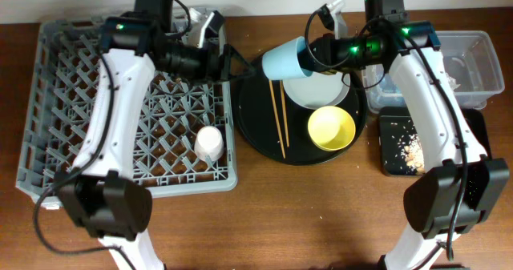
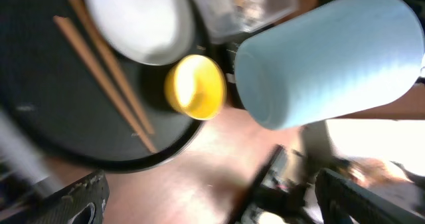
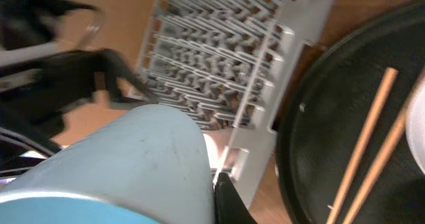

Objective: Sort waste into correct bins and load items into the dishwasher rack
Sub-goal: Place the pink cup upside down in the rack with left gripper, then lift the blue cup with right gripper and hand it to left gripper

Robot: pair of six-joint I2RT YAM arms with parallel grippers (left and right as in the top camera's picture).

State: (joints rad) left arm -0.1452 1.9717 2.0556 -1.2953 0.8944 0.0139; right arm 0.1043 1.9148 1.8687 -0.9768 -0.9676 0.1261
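— Blue, and only one: the light blue cup (image 1: 282,59) lies tilted in the right gripper (image 1: 308,52), whose fingers are clamped on it.
— And the left gripper (image 1: 232,62)?
— Spread wide, holding nothing; the cup's base faces its fingers, close by. Past the fingers, on the round tray (image 1: 256,134): two chopsticks (image 1: 278,114), one plate (image 1: 317,90), one yellow bowl (image 1: 331,128). Farther off, one white cup (image 1: 208,142) sits in the rack (image 1: 56,102).

Left arm (image 1: 120,94) and right arm (image 1: 429,94): white rounded link shells, black cylindrical joint housings, one green indicator light near the right wrist, looped black cables, bulky black base housings by the counter's near edge. Left gripper (image 2: 211,184): matte black textured fingers (image 2: 76,201).
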